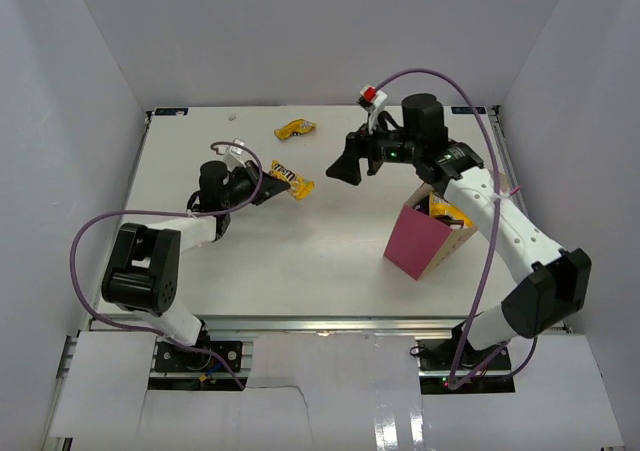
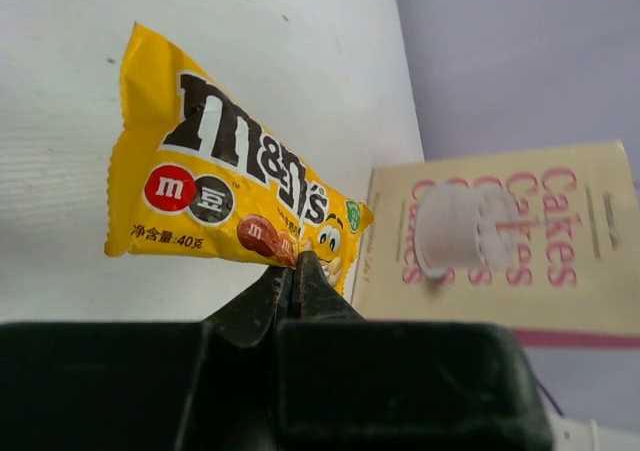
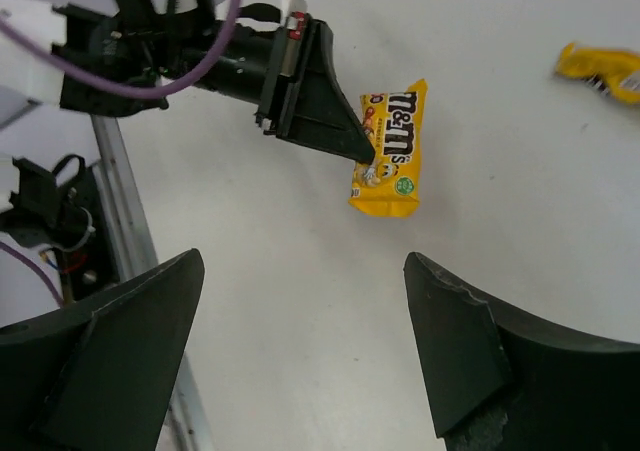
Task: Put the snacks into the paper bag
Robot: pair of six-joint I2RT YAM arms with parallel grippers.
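The left gripper [image 2: 293, 276] is clamped on the lower edge of a yellow pack [image 2: 220, 171], left of centre and well apart from the bag. A second yellow pack [image 1: 295, 129] lies loose on the table [image 1: 300, 261] near its far edge. The right gripper [image 3: 300, 341] hangs spread wide and empty over mid-table. At right stands the pink bag [image 1: 412, 243], with something yellow showing inside; the rest is hidden. I judge these two packs remain to be bagged.
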